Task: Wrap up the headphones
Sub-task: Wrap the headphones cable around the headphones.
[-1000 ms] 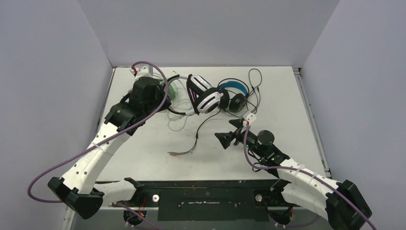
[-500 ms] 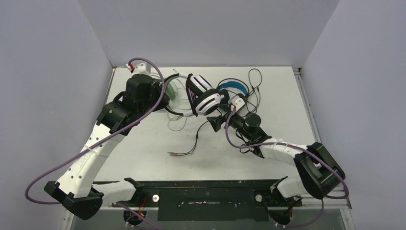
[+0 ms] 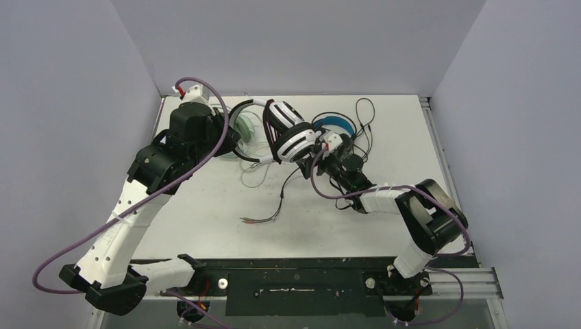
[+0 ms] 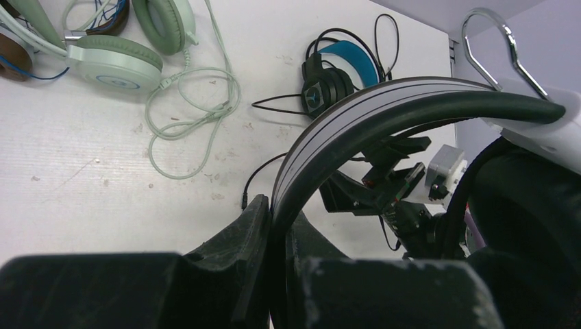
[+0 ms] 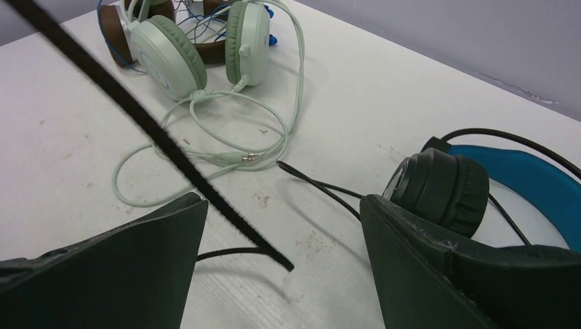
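My left gripper (image 4: 279,229) is shut on the striped headband (image 4: 356,127) of the white headphones (image 3: 291,135) and holds them off the table; from above, the left gripper (image 3: 231,139) sits at the band's left end. The right gripper (image 5: 281,236) is open just below their earcup, seen from above as the right gripper (image 3: 315,160). A black ribbed strap (image 5: 147,120) hangs slanting between its jaws, touching neither. The mint green headphones (image 5: 171,62) and the brown headphones (image 5: 123,38) lie beyond. The black headphones with the blue headband (image 5: 445,181) lie beside the right finger.
The black headphones' thin black cable (image 3: 284,195) trails to its plugs (image 3: 257,219) mid-table. A mint cord loop (image 4: 192,130) lies on the white table (image 3: 205,205). Black cable loops (image 3: 364,113) lie at the back right. Grey walls close in on three sides.
The right arm has reached up and left from mid-table to just under the white headphones, jaws still open. The left arm has lifted the held headband slightly higher.
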### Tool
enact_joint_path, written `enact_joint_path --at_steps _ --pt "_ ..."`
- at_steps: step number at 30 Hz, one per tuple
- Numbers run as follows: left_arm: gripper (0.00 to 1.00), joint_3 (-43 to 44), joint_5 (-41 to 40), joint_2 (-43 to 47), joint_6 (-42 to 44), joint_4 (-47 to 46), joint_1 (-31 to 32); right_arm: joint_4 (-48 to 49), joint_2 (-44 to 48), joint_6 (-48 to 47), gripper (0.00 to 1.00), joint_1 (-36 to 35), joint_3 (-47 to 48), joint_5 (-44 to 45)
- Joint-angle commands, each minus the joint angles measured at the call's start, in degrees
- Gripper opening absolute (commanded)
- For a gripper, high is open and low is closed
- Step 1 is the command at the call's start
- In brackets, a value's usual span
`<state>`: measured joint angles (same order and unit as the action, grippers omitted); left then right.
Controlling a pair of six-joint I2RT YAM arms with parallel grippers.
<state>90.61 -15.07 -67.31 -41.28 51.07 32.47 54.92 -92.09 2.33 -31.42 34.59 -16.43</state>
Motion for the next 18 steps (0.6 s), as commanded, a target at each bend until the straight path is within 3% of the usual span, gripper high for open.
enact_joint_path --at_steps 1,2,4,8,9,18 --pt "0.0 5.6 1.4 1.8 -2.2 -3.5 -0.2 6.4 -3.7 -0.5 0.81 0.7 6.5 -5.0" --pt "0.0 6.1 1.4 1.8 -2.2 -3.2 -0.3 6.3 -4.7 -0.3 0.76 0.7 7.6 -5.5" --pt "0.0 7.1 1.0 1.5 -2.4 -2.8 -0.3 6.2 -6.1 0.7 0.56 0.7 9.2 -6.7" --pt "0.0 7.4 -1.8 0.7 -3.9 -2.6 -0.5 6.0 -3.0 1.7 0.04 -1.8 6.9 -5.3" --pt "0.0 7.2 -2.2 0.3 -4.4 -2.7 -0.7 5.5 -1.0 1.1 0.0 -3.4 5.3 -3.9" --pt "0.0 3.4 -3.5 -3.6 -6.9 -10.5 -8.7 -6.9 16.8 0.0 0.0 -24.7 -6.1 6.2"
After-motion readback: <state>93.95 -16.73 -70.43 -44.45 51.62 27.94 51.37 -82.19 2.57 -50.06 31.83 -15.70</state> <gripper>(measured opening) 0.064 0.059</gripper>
